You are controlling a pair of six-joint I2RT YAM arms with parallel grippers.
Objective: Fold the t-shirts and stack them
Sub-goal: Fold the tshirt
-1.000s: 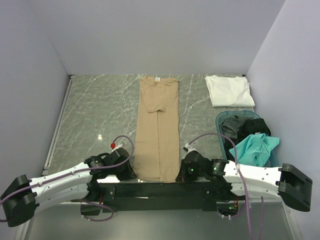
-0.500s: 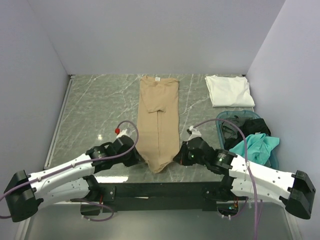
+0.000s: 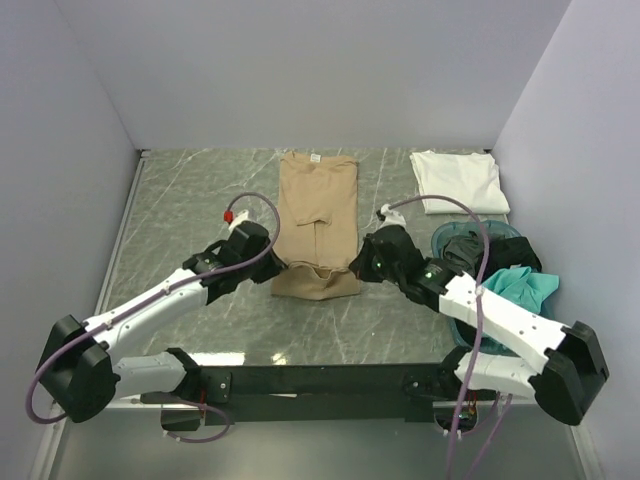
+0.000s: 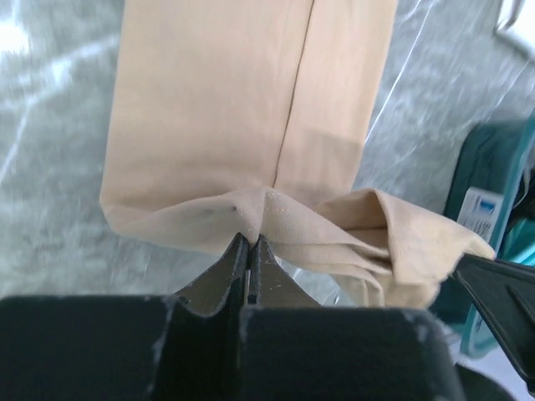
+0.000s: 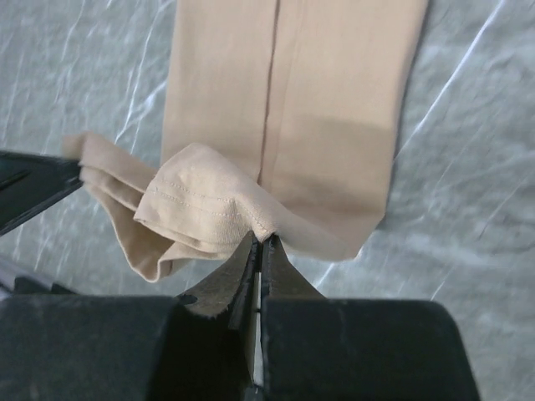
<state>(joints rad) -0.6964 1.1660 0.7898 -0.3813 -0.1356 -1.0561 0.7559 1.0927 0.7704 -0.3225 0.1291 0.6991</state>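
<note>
Left tool [image 4: 249,251] pinches shut on near hem of tan t-shirt [image 3: 317,215], left corner. Right tool [image 5: 260,248] clamps right hem corner. Hem raised over shirt's middle; collar end flat on worktop [image 3: 190,200]. White t-shirt [image 3: 458,180] lies folded, far right corner.

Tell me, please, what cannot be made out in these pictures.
Top external: how the left gripper and right gripper pinch the tan t-shirt; the arms cover the fingertips.
Top external: the near part of the basket and whatever lies there; the right arm crosses it.
Left wrist: the basket's white label, too blurred to read.
</note>
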